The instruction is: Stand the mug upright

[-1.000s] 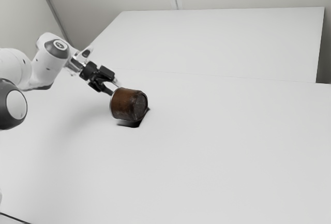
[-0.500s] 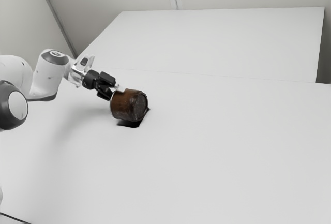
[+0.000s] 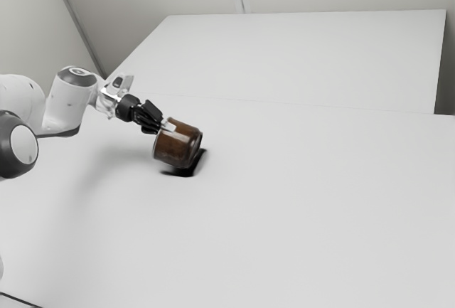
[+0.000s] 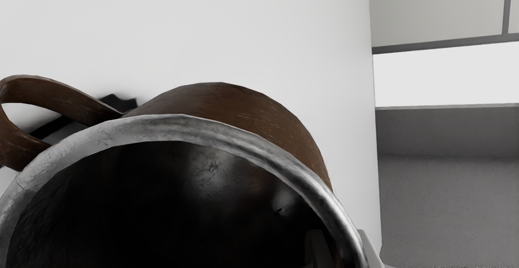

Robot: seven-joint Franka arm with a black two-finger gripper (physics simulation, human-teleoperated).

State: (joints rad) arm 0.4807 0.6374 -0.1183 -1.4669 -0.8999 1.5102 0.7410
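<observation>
Mug [image 3: 178, 144] tilted, gripper [image 4: 338, 243] clamped across its rim [image 4: 182, 128], away from handle [image 4: 52, 93]; likely stiff, slick, best held there.

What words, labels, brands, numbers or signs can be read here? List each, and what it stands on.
Readable text: none.
Dark grey joint cap on the white robot arm: a small mark, too small to read.
Brown cylindrical mug with a grey metallic rim: scratches, no lettering on the sides in view.
Black two-finger pincer: no lettering I can make out.
</observation>
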